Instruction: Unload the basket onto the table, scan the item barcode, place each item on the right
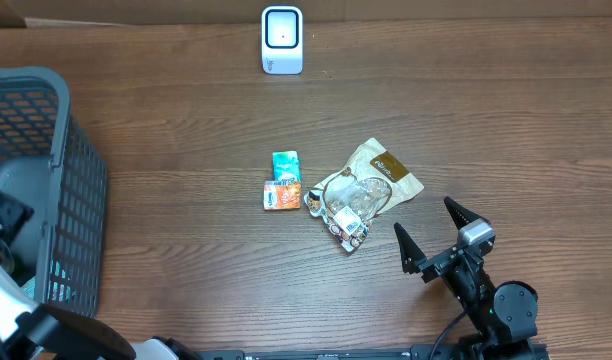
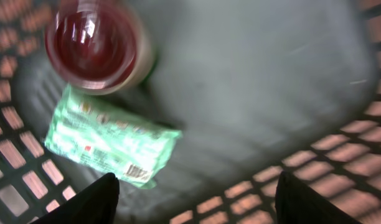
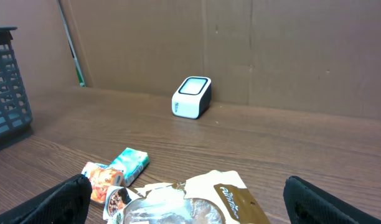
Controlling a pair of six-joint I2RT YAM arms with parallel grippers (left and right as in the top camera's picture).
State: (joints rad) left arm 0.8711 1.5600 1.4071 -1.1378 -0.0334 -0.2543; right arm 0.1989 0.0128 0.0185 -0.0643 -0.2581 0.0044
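Scanner on wooden table, cardboard wall behind; right claw spread, left claw seemingly spread.

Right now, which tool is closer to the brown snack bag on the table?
Right. The right tool stands open just beside the brown snack bag. The left tool is far off across the table, down inside the basket.
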